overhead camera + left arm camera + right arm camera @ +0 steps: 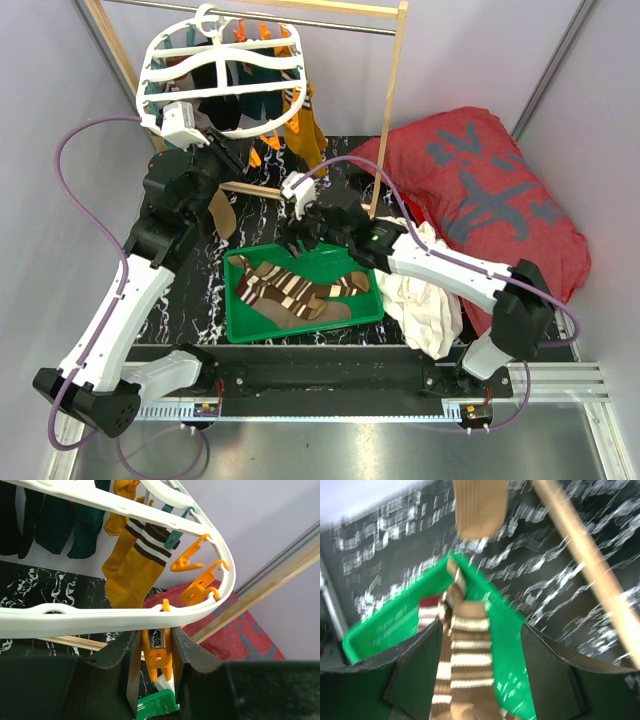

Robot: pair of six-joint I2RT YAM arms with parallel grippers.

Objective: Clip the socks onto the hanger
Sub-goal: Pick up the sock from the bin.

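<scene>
The white hanger [220,75] hangs from the rod at the back left, with mustard socks [300,120] and dark ones clipped to it. My left gripper [156,641] is up at the hanger's near rim [75,617], shut on an orange clip [160,662] whose legs are squeezed between the fingers. Striped brown socks [290,290] lie in the green tray [300,330]. My right gripper [481,630] hovers over the tray's far corner, part open, with a brown-and-cream striped sock [467,660] lying loose in the tray below it. A tan sock [480,505] hangs above the tray.
The wooden rack's post [390,110] stands just behind the right gripper. A big red cushion [490,190] fills the right side, with a white cloth [425,300] beside the tray. Free orange clips [197,587] hang on the hanger's rim.
</scene>
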